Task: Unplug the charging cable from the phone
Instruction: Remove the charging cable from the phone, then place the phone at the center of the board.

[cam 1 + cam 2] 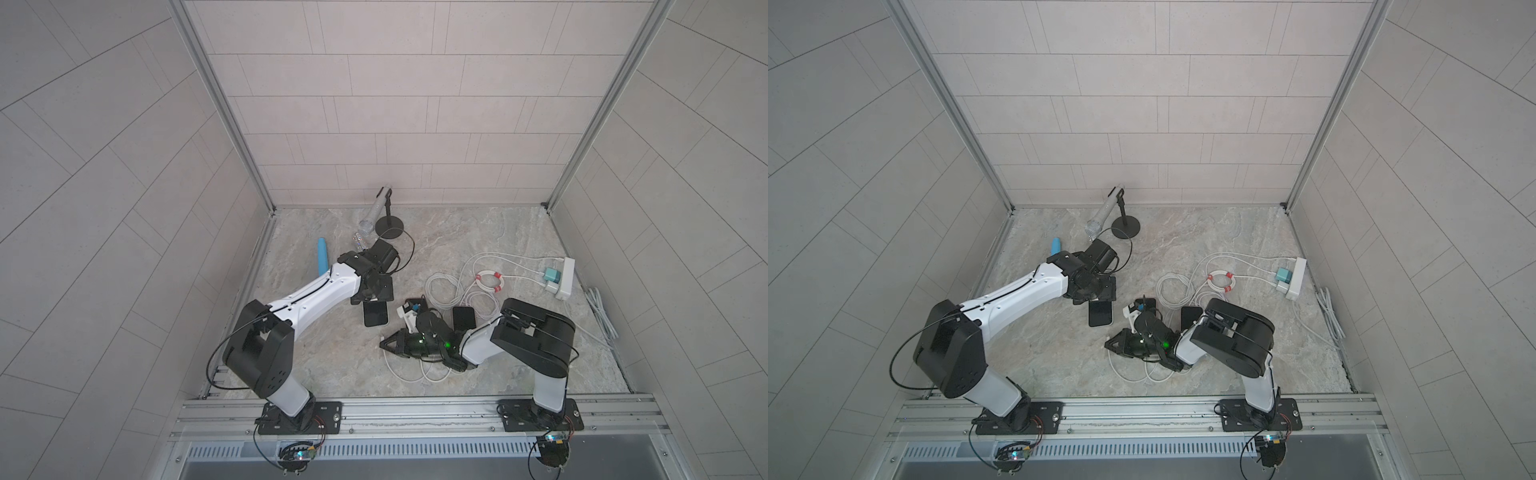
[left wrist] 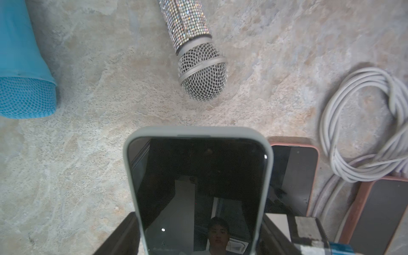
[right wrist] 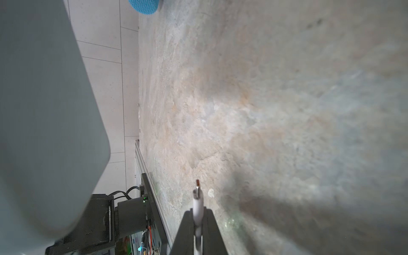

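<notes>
No legible text, label, brand, number or sign appears in any view. The dark glass screen of the grey-cased phone (image 2: 198, 187) carries only reflections. The white rectangular power strip (image 1: 566, 277) may bear markings, but it shows too small in both top views to resolve.

In the left wrist view, the grey-cased phone (image 2: 198, 187) runs off the frame's edge, its port end unseen, and the blue microphone (image 2: 24, 72) is cropped. A blurred grey mass (image 3: 44, 110) fills one side of the right wrist view; the white cable (image 3: 197, 212) leaves the frame between the right hand's fingers (image 3: 212, 231).
</notes>
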You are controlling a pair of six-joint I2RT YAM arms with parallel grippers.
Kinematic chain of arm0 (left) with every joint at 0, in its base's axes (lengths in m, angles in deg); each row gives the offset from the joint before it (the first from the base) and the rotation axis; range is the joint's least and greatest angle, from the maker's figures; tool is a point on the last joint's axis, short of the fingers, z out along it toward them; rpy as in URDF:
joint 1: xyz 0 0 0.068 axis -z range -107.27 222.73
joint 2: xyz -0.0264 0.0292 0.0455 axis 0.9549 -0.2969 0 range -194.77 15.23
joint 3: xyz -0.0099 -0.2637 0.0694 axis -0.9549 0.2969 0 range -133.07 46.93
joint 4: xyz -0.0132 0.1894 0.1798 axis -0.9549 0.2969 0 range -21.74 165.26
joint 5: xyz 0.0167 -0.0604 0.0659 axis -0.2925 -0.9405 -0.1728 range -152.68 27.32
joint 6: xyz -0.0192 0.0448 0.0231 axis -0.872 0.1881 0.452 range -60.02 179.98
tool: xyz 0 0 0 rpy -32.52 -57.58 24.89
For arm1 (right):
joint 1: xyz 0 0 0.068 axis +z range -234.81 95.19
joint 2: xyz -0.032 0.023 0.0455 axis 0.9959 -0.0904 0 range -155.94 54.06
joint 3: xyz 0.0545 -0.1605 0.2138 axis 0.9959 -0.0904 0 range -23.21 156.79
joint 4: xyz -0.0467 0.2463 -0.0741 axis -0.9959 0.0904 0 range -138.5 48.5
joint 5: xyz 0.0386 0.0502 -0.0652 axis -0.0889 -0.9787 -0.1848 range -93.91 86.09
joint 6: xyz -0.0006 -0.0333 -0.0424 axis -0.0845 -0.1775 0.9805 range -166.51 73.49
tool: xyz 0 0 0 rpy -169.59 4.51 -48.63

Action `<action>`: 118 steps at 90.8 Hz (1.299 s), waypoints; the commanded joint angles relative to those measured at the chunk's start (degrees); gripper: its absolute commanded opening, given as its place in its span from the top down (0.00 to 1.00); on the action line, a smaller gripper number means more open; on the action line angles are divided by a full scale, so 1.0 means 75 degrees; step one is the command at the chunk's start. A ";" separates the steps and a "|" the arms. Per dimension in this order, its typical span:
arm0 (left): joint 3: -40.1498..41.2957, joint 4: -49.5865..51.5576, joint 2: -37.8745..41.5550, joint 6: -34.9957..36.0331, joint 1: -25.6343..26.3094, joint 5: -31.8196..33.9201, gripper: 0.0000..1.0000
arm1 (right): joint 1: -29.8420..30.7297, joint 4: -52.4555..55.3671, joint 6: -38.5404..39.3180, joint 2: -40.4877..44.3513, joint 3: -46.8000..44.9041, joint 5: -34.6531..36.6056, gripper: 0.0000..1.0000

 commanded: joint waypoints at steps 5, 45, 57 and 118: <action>0.0294 -0.0094 0.0256 0.0042 -0.0071 -0.0133 1.00 | -0.0055 -0.0052 -0.0288 -0.0185 0.0061 -0.0303 0.84; 0.0632 -0.0267 0.0155 0.0027 -0.0158 -0.0165 1.00 | -0.0273 -0.0074 -0.0366 0.0435 -0.0339 -0.0142 0.68; 0.0665 -0.0296 0.0020 0.0076 -0.0197 -0.0122 1.00 | -0.0274 0.0983 0.0194 0.1482 -0.0452 0.0190 0.67; 0.0497 -0.0866 -0.1160 0.0191 -0.0039 -0.0377 1.00 | -0.1676 0.4607 0.1863 0.7556 -0.1302 0.0507 0.00</action>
